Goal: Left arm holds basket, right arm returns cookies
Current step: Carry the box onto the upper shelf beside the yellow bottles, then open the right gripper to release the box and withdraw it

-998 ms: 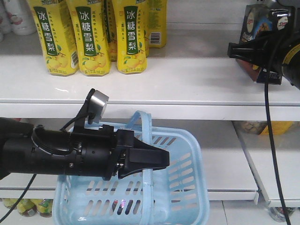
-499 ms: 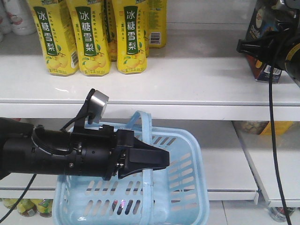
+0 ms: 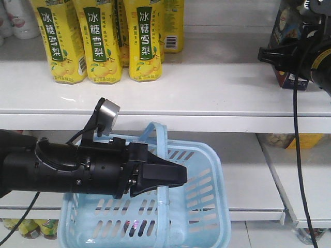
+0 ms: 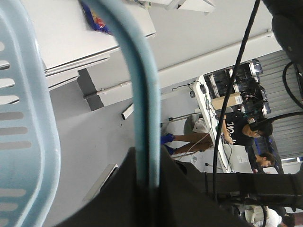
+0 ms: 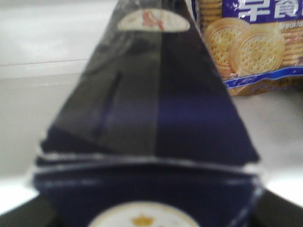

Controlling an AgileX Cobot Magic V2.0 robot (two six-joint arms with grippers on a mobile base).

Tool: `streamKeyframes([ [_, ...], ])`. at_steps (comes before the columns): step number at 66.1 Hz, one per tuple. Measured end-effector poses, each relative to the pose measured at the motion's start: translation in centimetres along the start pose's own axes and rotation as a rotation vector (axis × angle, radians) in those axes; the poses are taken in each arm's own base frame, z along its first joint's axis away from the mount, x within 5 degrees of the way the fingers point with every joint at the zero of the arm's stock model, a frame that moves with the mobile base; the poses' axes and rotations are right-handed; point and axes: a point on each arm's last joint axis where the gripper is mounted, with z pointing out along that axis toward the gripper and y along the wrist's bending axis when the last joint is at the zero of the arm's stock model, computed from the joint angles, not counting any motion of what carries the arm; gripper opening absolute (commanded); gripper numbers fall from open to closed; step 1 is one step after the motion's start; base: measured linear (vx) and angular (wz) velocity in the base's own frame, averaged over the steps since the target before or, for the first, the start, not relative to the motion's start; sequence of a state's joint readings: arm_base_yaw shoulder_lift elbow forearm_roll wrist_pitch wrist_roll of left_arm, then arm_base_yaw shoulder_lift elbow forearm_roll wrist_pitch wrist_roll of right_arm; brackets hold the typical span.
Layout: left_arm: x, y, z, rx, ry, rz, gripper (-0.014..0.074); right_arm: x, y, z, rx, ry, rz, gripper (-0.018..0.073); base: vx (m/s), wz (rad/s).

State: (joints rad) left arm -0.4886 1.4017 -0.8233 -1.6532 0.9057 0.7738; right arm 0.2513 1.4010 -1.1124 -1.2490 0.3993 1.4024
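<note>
The pale blue basket (image 3: pixel 199 206) hangs in front of the lower shelf by its hoop handle (image 3: pixel 163 135). My left gripper (image 3: pixel 173 175) is shut on that handle. In the left wrist view the handle (image 4: pixel 142 85) runs straight down between the dark jaws of the left gripper (image 4: pixel 147 182). At the top right, my right gripper (image 3: pixel 270 55) is shut on the dark navy cookies box (image 3: pixel 285 28), which is over the upper shelf. I cannot tell whether its bottom touches the shelf. The cookies box (image 5: pixel 151 118) fills the right wrist view, held in the right gripper (image 5: pixel 149 210).
Yellow drink bottles (image 3: pixel 98 41) stand in a row at the upper shelf's (image 3: pixel 207 95) left. A blue biscuit pack (image 5: pixel 255 42) lies behind the box. A yellow package (image 3: pixel 306 140) sits on the lower right shelf. More bottles (image 3: pixel 31 227) stand at bottom left.
The right gripper has carried the cookies box to the right over the upper shelf, and the box stands less tilted. The left arm and basket have not moved.
</note>
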Motion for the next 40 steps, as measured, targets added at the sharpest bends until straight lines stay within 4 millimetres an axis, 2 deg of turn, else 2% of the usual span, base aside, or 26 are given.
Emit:
streamKeyframes([
  [10, 0.0, 0.0, 0.0, 0.000, 0.000, 0.000, -0.0003, 0.0, 0.0, -0.1, -0.002, 0.004, 0.018, 0.0522, 0.00, 0.00],
  [22, 0.0, 0.0, 0.0, 0.000, 0.000, 0.000, -0.0003, -0.6, -0.3, -1.3, -0.003, 0.000, 0.071, 0.0522, 0.00, 0.00],
  [40, 0.0, 0.0, 0.0, 0.001, 0.000, -0.001, -0.0003, -0.7, 0.5, -3.4, -0.005, 0.042, 0.009, 0.0522, 0.00, 0.00],
])
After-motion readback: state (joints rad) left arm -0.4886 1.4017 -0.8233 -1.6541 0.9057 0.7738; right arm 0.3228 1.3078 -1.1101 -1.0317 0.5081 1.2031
